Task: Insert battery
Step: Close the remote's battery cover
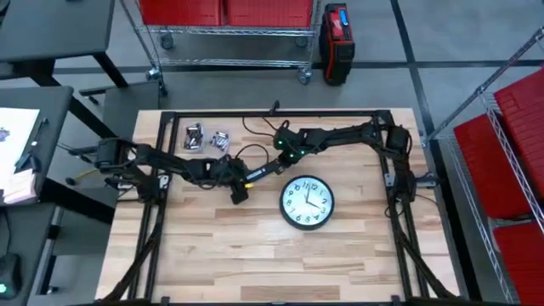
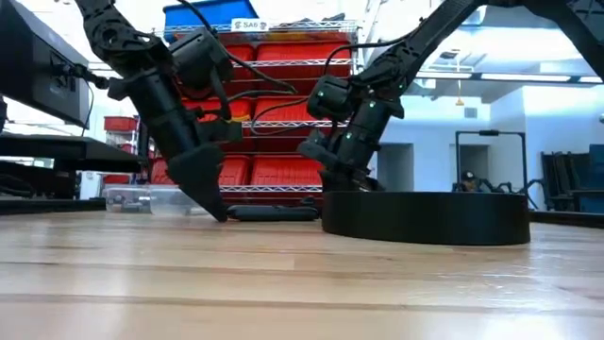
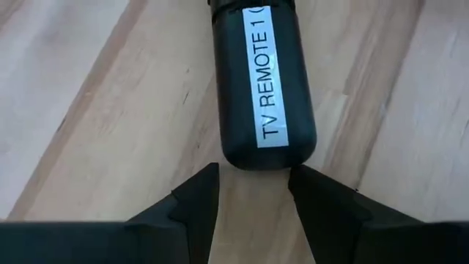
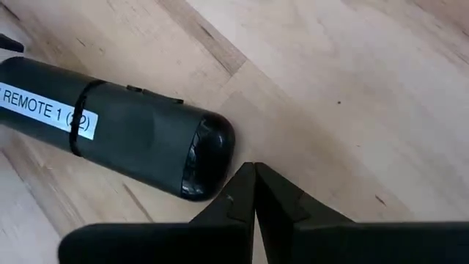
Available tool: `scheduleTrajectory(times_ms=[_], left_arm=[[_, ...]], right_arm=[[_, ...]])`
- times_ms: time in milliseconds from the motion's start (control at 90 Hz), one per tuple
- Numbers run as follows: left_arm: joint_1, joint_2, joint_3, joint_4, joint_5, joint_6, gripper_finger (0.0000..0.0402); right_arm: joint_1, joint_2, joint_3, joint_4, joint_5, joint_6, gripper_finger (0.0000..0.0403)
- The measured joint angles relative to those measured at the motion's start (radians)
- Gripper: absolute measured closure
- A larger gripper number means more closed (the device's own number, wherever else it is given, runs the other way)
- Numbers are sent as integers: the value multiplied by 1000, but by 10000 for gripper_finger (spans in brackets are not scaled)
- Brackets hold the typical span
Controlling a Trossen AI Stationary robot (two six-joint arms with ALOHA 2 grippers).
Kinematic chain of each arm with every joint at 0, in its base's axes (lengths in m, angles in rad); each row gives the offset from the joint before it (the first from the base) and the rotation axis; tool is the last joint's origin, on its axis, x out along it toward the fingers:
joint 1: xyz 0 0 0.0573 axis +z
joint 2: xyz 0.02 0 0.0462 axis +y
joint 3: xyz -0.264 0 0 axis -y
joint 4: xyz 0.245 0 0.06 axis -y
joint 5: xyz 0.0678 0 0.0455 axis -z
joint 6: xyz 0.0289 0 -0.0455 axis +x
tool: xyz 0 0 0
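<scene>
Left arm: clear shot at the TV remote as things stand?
Probably yes. The left pincer is open, its fingertips just short of the TV remote end, with only bare table between.

A round wall clock [image 1: 307, 201] lies flat on the wooden table [image 1: 255, 263]. It has a black rim and a white face with black numbers. In the low view the clock [image 2: 425, 217] looks like a thick black disc.

Behind the table stands a metal wire shelf on wheels [image 1: 229, 38] with red bins [image 1: 225, 10] on it. A black and red case [image 1: 337, 42] stands on the grey floor just beside the shelf. More red bins [image 1: 510, 144] sit on a rack at the right side.

At the left is a grey desk [image 1: 25, 144] with a clipboard and papers [image 1: 15, 153] on it.
</scene>
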State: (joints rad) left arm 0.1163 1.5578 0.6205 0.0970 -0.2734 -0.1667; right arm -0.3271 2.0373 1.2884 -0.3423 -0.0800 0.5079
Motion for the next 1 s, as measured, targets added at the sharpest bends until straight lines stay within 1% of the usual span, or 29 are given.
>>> scheduleTrajectory(times_ms=[100,344,533,656,778,933,1000], left_arm=[[1,1,4,0,1,16,257],[2,1,6,9,4,23,313],[3,2,6,46,33,27,335],[12,32,13,70,46,28,342],[15,75,51,26,55,43,343],[16,56,85,-67,57,34,344],[16,36,88,-108,53,35,344]], right_arm=[[0,0,0,1,-1,-1,403],[7,1,-1,14,-2,-3,403],[33,10,-1,23,15,2,403],[42,31,-1,33,-4,30,403],[47,39,0,26,-13,31,403],[37,5,-1,14,0,16,403],[26,-11,-4,13,-12,10,403]])
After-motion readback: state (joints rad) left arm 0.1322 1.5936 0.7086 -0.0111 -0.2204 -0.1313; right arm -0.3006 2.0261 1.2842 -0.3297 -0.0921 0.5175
